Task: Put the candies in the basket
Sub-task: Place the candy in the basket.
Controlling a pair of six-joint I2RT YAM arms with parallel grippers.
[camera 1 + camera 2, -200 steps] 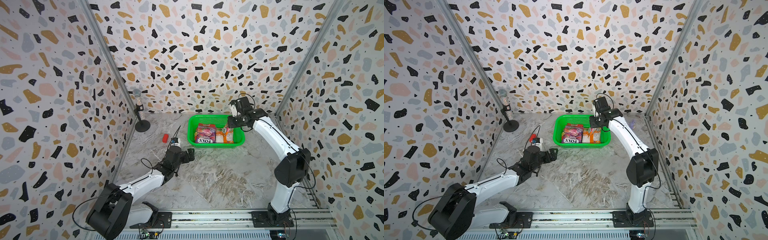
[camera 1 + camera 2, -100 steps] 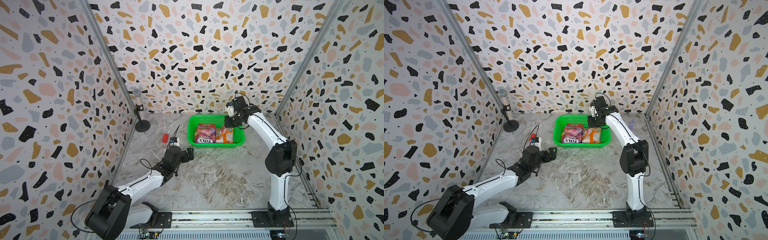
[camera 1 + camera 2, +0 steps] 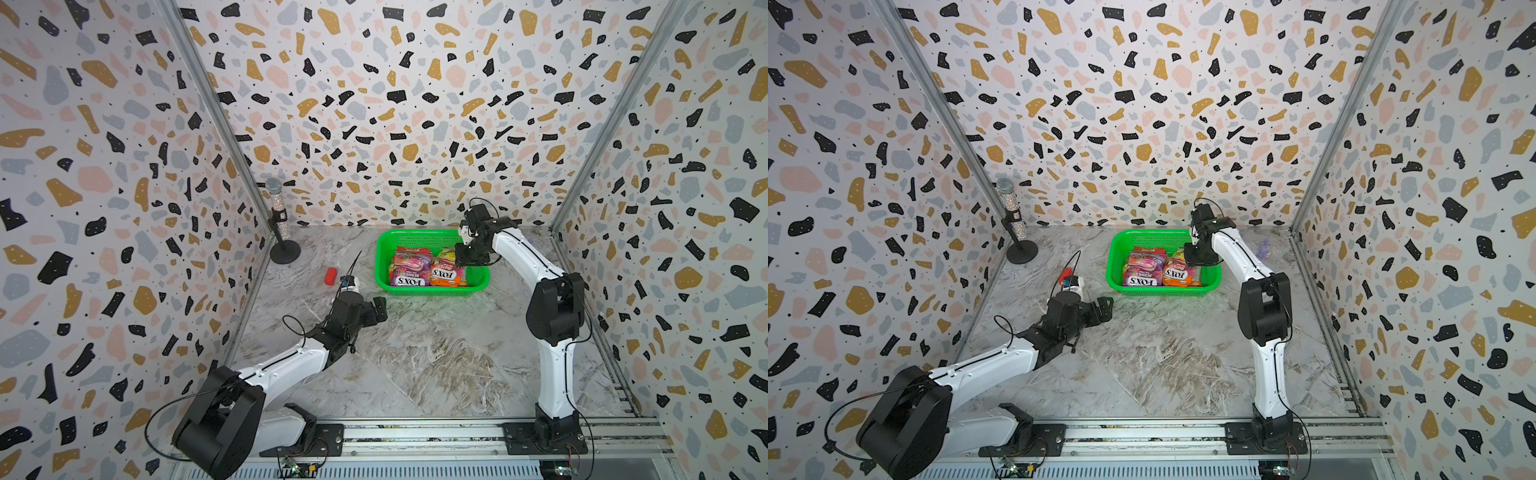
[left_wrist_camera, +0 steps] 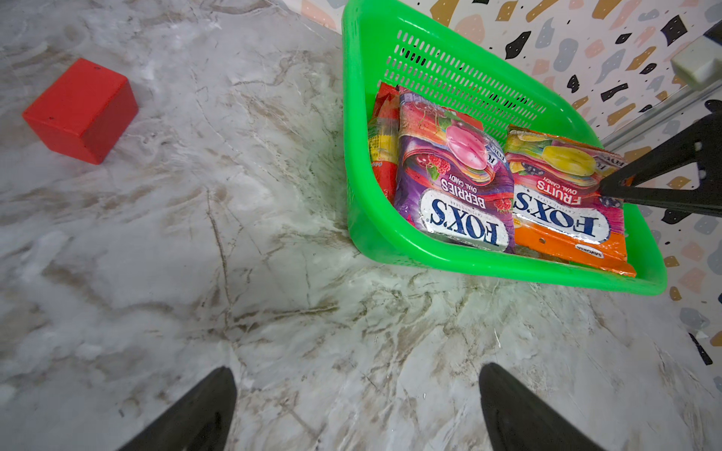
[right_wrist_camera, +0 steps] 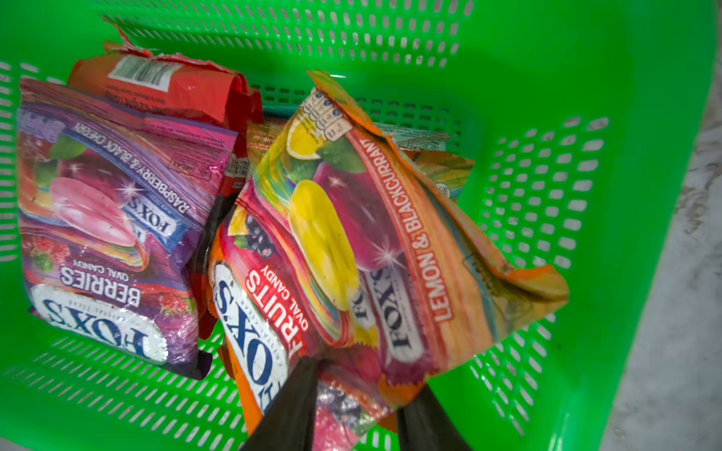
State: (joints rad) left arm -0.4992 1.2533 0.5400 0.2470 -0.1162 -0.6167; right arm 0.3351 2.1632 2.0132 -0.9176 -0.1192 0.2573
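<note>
Hovering inside the basket (image 5: 625,117), the right claw (image 5: 367,375) stands parted astride an edge of the orange bag (image 5: 351,234), apparently freeing it to lie right of the purple bag (image 5: 101,218); the left claw (image 4: 357,369), spread and empty, idles low over the counter (image 4: 273,312).

**Q:** Where is the way free?

**A:** The bare desk (image 3: 436,353) lies open from the left hand (image 3: 376,309), whose fingers are spread, up to the near wall of the basket (image 3: 428,290).

**Q:** What stands in the way?

**A:** A red block (image 3: 331,276) sits left of the basket, and a microphone stand (image 3: 285,252) fills the far left corner. Inside the basket, candy bags (image 3: 411,266) cover most of the floor. The right hand (image 5: 363,386) hangs over the orange bag (image 5: 390,254), its fingers parted astride the bag's corner. Bare mesh shows around the bags.
</note>
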